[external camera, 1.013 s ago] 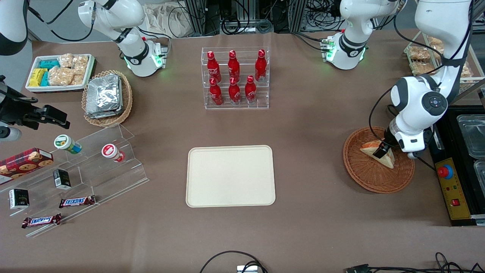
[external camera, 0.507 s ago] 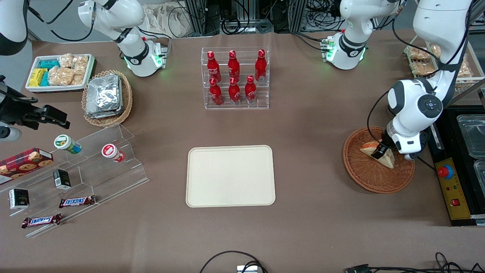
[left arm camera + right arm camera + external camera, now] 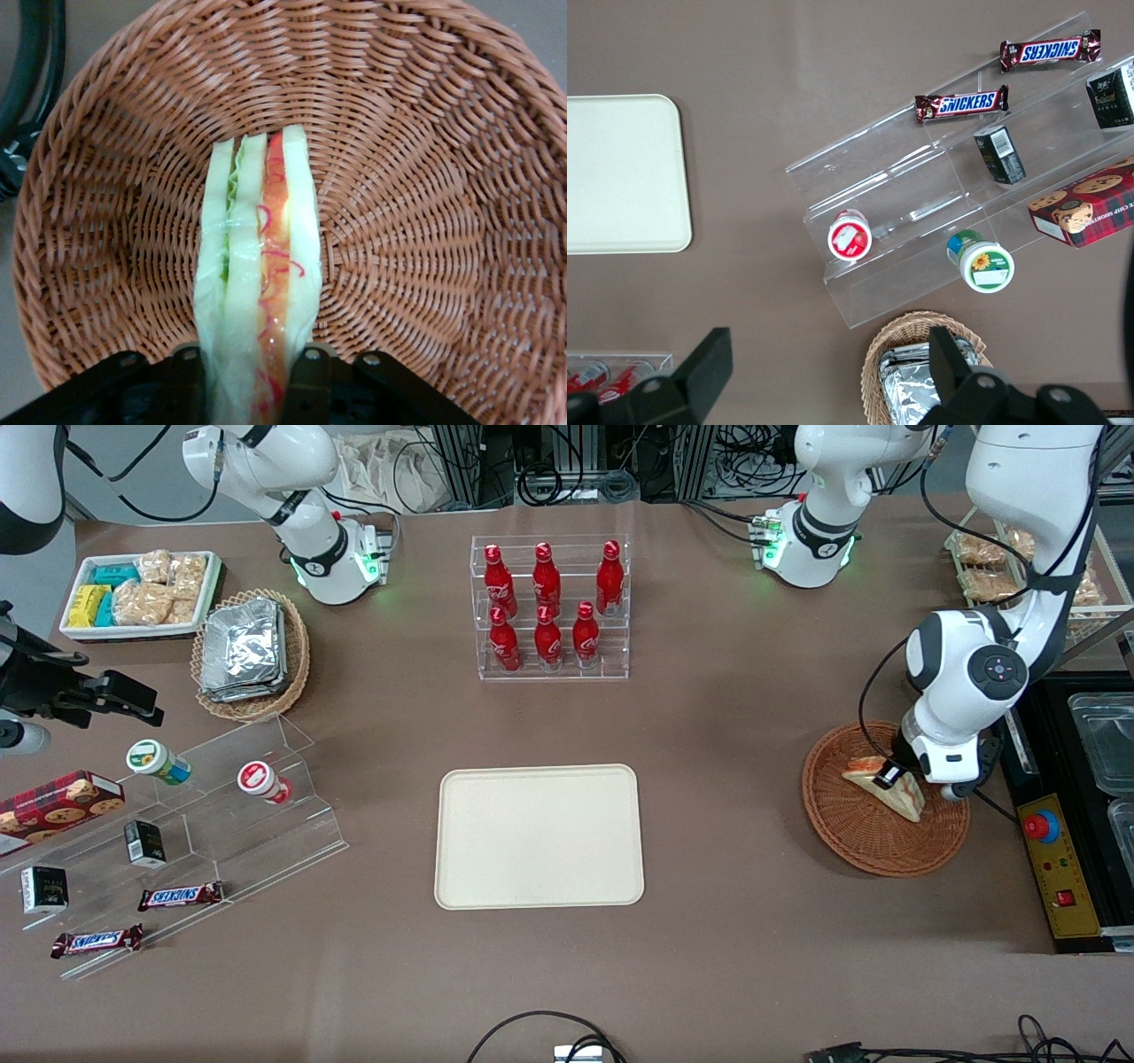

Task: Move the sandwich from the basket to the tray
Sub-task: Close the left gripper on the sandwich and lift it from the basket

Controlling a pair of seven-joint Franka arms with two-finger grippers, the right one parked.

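The sandwich [image 3: 886,786] lies inside the basket [image 3: 850,833] at the working arm's end of the table [image 3: 753,717], so the carry to the tray [image 3: 539,836] has not begun. The claw [image 3: 888,776] is down in the basket, and the left wrist view shows its two dark fingers [image 3: 306,381] set on either side of the wedge's nearer end, pressed against the clear wrap. It is clenched on the sandwich [image 3: 257,283], with the bread and the red and green filling layers standing edgewise between the fingers.

The wedge has not left the wicker floor: in the front view it looks low in the basket [image 3: 425,177], and in the wrist view its farther end seems to rest on the weave.

The tray sits in the middle of the table, nearer the front camera than the rack of red bottles [image 3: 547,607], well apart from the basket, and nothing lies on it.

By my reading, the reach and the grasp are done. What remains is the greater part: lifting the sandwich clear of the basket's rim, carrying it sideways toward the parked arm's end as far as the tray, lowering it, and releasing it there.
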